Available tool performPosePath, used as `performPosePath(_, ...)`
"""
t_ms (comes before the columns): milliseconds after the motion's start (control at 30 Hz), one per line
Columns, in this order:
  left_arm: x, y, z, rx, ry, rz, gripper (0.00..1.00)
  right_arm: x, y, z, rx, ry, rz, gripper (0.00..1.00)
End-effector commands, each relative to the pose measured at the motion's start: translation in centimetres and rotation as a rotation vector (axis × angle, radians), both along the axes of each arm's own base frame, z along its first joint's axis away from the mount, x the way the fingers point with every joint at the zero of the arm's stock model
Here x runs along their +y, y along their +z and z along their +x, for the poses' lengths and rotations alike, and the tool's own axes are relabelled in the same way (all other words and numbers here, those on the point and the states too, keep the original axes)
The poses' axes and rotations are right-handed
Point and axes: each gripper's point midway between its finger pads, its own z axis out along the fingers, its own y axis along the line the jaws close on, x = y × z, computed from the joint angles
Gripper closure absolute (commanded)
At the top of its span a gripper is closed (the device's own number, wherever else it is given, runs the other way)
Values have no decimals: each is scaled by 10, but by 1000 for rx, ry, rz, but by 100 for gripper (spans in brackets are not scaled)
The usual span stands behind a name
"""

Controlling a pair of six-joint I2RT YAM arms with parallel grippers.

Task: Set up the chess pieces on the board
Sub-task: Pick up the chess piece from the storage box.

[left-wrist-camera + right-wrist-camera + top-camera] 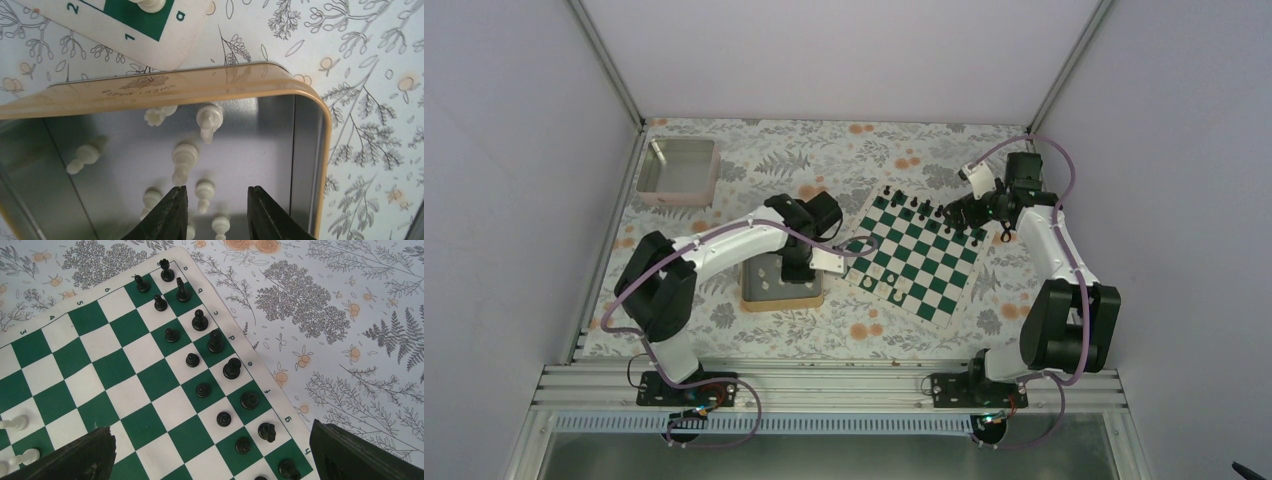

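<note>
Tin cropped, chess pieces partly hidden

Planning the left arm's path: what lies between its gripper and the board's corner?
The left wrist view shows it: between the left gripper and the board, white chess pieces stand in the tin, then its gold rim.

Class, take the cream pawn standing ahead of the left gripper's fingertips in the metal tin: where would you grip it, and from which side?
Probably the narrow stem of the cream pawn, coming straight down into the gold-rimmed metal tin. It stands upright, ahead of the fingers of the left gripper, so they would close across it.
</note>
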Motion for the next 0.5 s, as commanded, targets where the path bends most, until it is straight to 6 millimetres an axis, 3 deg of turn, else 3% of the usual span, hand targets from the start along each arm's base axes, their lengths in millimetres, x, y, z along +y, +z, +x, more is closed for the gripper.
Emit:
performPosePath(0, -7, -22, 7, -20, 9, -21, 67, -1, -2, 1, 5, 9, 12, 0)
performPosePath(233, -17, -44, 13, -11, 5, -35, 64, -1, -3, 0, 8, 6, 6, 0)
performPosePath(467, -24, -45, 19, -25, 6, -51, 65, -2, -5, 0, 8, 5, 5, 0)
